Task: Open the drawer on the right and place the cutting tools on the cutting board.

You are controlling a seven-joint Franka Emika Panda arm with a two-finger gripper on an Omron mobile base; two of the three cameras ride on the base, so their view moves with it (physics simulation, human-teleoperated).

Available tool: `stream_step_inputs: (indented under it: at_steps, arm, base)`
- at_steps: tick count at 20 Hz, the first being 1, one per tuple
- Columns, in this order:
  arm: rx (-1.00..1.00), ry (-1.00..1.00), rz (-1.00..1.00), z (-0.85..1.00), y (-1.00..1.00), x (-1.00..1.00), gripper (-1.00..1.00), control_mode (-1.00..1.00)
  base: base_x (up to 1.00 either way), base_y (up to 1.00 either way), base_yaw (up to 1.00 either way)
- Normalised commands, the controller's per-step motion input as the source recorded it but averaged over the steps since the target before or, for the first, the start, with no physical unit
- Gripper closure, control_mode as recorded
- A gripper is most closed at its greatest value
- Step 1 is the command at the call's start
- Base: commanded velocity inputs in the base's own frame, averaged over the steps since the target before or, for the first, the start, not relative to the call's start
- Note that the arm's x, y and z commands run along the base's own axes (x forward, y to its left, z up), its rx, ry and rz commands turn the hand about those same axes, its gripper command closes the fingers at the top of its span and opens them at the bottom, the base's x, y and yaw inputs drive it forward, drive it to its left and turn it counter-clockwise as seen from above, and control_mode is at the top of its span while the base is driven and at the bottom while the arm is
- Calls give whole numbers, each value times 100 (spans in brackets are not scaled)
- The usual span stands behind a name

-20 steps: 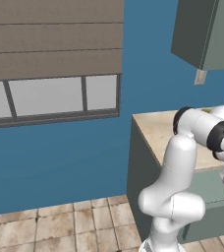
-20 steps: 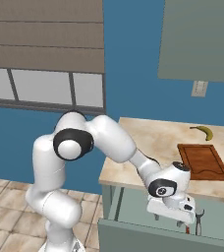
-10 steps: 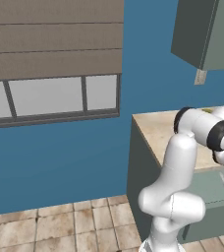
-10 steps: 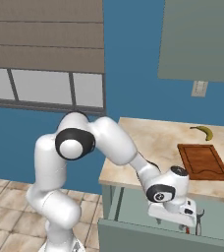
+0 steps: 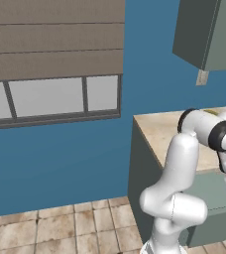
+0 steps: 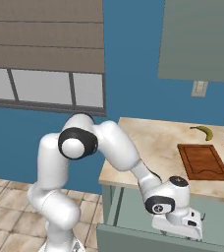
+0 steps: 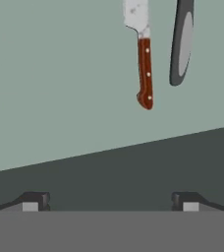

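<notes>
In the hand view a knife (image 7: 143,59) with a steel blade and a red-brown riveted handle lies on the grey-green drawer floor (image 7: 60,74). Just to its right lies a long dark tool (image 7: 182,44) with a grey face. My gripper (image 7: 110,203) is open and holds nothing; it hovers short of both tools, over a darker band. In the right base view my white hand (image 6: 177,224) reaches down into the pulled-out drawer (image 6: 128,216) below the counter. The reddish-brown cutting board (image 6: 202,161) lies bare on the counter at the right.
A banana (image 6: 203,131) lies on the beige counter (image 6: 148,147) behind the board. A grey wall cabinet (image 6: 200,39) hangs above. The drawer's front panel (image 6: 133,241) juts out toward the base. Tiled floor (image 5: 60,228) spreads to the left.
The hand has sunk a little lower into the drawer. The jaws stay wide open and the tools have moved a little toward the base with the drawer.
</notes>
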Motion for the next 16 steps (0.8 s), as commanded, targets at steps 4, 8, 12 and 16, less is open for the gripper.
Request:
stream_step_inputs:
  at_steps: [4,8,12,16]
  arm:
    - [-1,0,-2,-3,-30,-64,-100,-100]
    - [0,0,-3,0,-40,-94,-100,-100]
    - [0,0,-4,2,-38,-95,-100,-100]
    - [0,-2,0,34,-3,-6,-100,-100]
  base:
    - [0,0,0]
    - [0,0,0]
    - [0,0,0]
    - [0,0,0]
